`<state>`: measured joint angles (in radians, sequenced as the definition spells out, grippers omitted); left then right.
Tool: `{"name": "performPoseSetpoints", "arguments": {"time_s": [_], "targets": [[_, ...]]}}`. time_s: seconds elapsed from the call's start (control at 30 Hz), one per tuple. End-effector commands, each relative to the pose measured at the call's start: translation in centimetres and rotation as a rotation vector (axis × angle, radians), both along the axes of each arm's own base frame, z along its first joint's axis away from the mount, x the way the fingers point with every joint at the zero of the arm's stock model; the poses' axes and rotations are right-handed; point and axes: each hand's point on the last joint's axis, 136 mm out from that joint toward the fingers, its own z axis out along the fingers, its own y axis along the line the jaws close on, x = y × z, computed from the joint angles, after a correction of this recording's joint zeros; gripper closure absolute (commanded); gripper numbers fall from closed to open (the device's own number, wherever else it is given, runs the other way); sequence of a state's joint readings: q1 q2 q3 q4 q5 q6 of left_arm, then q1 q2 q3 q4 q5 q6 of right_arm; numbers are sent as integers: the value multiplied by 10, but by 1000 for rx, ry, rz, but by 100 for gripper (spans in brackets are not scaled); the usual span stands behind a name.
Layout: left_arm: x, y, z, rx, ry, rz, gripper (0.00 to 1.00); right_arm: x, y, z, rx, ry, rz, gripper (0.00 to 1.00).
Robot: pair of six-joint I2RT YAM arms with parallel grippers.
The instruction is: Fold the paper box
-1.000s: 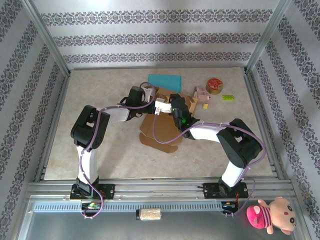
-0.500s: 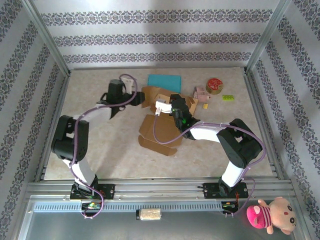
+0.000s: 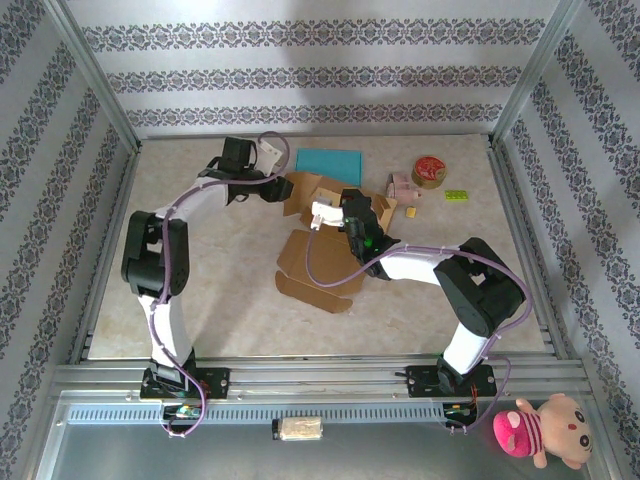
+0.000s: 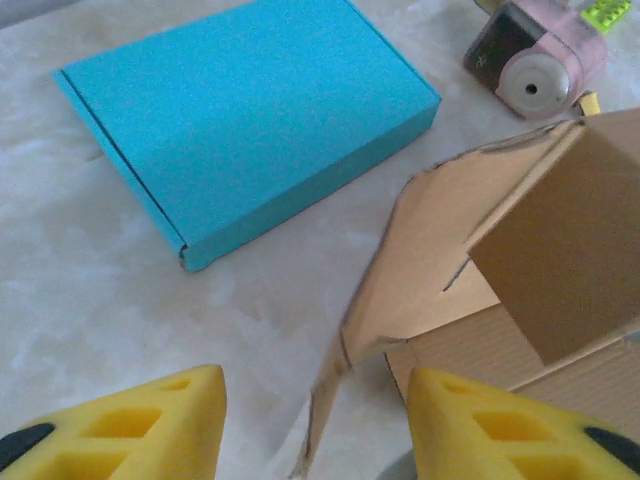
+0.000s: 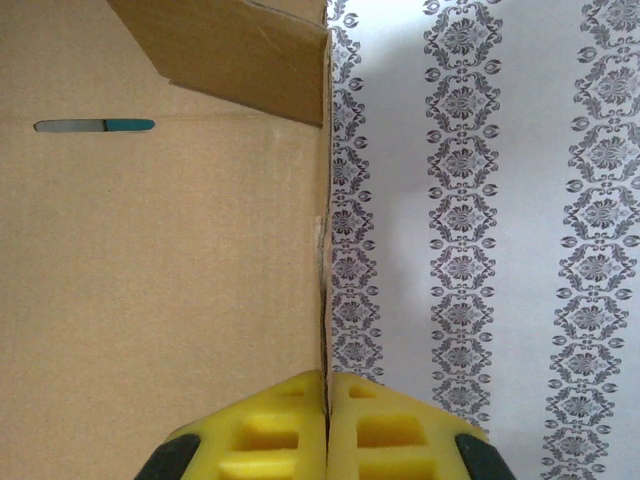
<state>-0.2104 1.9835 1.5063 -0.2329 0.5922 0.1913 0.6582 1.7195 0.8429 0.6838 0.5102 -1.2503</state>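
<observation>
Beige table (image 3: 200,290): cardboard box (image 3: 315,265), teal box (image 3: 329,160), pink sharpener (image 3: 403,185), round tin (image 3: 429,170), green brick (image 3: 456,195).

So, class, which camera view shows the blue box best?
The left wrist view: the blue box lies close, nearly whole, its lid seam plain. The top view shows it small, beyond the cardboard. The right wrist view gives perhaps a teal sliver through a slot.

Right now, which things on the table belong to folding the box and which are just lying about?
Belongs to the job:
cardboard box, partly folded
right fingers, shut on one of its walls
left fingers, open by a loose flap

Lying about:
teal flat box
pink pencil sharpener
round red tin
green block
pink plush toy, off the table's near edge
</observation>
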Motion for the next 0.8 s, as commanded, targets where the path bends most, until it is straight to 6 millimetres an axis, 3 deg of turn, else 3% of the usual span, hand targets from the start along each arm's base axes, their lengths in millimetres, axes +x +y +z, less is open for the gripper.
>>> {"name": "performPoseSetpoints", "arguments": {"time_s": [0.0,0.13,0.23,0.33,0.4,0.47,0.6,0.77], "targets": [[-11,-22,-3,-52,61,-139,71,-10,14,-6,24,54,12,94],[-12,-26,-5,-65,77,-175,98,-13,25,-11,23,61,3,94],[-16,-27,-1,-46,66,-218,100,-17,31,-7,43,67,-15,93],[-22,-28,7,-16,1,-297,100,-33,42,0,105,145,-25,74],[-21,-26,12,12,-66,-316,100,-58,49,0,175,327,-15,41],[-20,-26,18,25,-133,-333,100,-87,55,4,334,577,-26,27],[-17,-29,31,21,-234,-346,100,-124,60,33,689,974,-102,17],[-16,-34,41,-12,-302,-355,100,-128,56,87,1128,1284,-115,15]]}}
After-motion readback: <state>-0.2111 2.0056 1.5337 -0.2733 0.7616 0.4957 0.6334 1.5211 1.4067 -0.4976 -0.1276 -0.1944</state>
